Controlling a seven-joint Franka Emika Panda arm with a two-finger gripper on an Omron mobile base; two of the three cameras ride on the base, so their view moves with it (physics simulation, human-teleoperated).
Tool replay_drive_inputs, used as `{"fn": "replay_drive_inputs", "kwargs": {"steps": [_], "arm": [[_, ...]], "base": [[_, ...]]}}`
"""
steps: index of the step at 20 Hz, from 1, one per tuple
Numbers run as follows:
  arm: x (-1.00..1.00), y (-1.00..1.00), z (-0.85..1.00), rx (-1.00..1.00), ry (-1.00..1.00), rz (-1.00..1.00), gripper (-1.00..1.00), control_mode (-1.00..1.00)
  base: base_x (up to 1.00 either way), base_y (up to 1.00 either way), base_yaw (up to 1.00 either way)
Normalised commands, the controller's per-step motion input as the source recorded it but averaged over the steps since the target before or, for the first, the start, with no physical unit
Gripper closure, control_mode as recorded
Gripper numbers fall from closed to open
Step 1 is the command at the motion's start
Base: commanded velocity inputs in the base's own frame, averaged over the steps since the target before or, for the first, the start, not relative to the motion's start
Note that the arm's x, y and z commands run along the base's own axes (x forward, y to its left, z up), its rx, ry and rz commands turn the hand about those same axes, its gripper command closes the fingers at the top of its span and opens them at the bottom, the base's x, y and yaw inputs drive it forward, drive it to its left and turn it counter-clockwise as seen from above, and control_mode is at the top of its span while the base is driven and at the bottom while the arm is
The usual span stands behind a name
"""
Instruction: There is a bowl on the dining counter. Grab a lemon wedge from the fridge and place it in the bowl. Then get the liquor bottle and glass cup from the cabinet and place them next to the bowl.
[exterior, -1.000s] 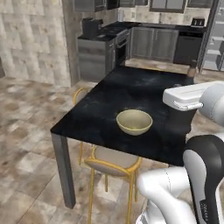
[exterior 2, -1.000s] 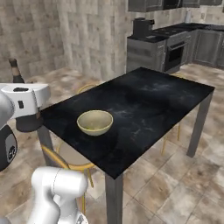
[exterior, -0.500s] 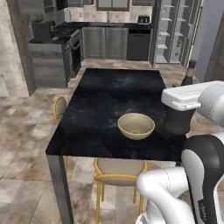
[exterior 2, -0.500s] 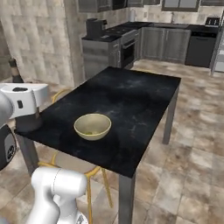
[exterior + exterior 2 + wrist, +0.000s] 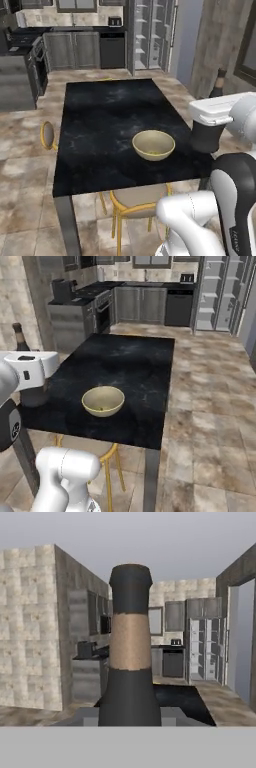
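The dark liquor bottle stands upright in my gripper, which is shut on it; its brownish stopper band and dark top rise in the middle of the hand view. Its neck pokes up behind my white hand at the right end of the dining counter. The pale yellow-beige bowl sits on the counter's near part, left of my hand, with a tiny speck inside that looks like the lemon wedge. The fridge stands at the back with white shelves showing. The glass cup is out of view.
Yellow-legged stools stand at the counter's near edge and left side. Grey kitchen cupboards and a black oven line the back wall. A stone wall is close on the right. Open tiled floor lies right of the counter.
The whole scene has swung as the base drove around the counter, so I now look along its length. The bowl stays on the counter and the bottle stays in my grip.
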Motion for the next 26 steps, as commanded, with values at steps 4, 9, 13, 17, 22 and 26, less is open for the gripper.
{"fn": "replay_drive_inputs", "kwargs": {"steps": [4, 9, 13, 17, 22, 26], "arm": [[0.00, 0.00, 0.00, 0.00, 0.00, 0.00, 1.00, 1.00], [0.00, 0.00, 0.00, 0.00, 0.00, 0.00, 1.00, 1.00], [0.00, 0.00, 0.00, 0.00, 0.00, 0.00, 1.00, 1.00], [0.00, 0.00, 0.00, 0.00, 0.00, 0.00, 1.00, 1.00], [0.00, 0.00, 0.00, 0.00, 0.00, 0.00, 1.00, 1.00], [0.00, 0.00, 0.00, 0.00, 0.00, 0.00, 1.00, 1.00]], "base": [[-0.71, 0.91, -0.19], [-0.57, 0.84, -0.14], [0.54, 0.54, -0.07], [0.85, 0.29, -0.03], [0.85, 0.03, 0.00], [0.70, -0.08, 0.02]]}}
